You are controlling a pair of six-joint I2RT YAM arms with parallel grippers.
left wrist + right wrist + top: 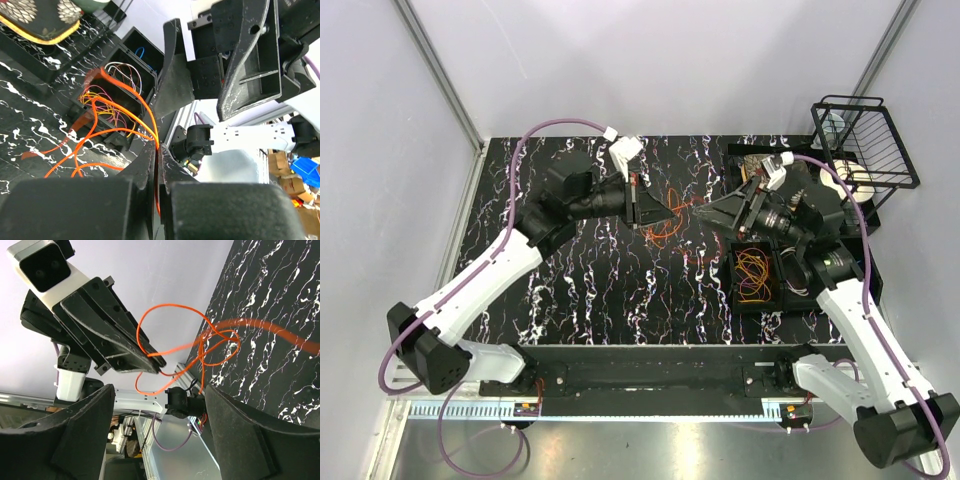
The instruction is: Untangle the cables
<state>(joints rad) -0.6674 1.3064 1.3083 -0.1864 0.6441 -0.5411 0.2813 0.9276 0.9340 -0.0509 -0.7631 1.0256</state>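
Jaws of the left gripper (650, 212) clench the thin orange wire cable (665, 226), looped over the black marbled desk (600, 290), while the right gripper (705, 215) gapes released beside it; a hard pull may tighten the knot.

The top camera hangs above and behind the arm bases (430, 350), looking down over the whole table (600, 300). Each wrist camera rides close behind its own fingers (140, 167), looking out between them. Both share the orange cable (260, 326) just past the fingertips, the left gripper (157, 357) and right gripper (192, 110) facing each other across it.
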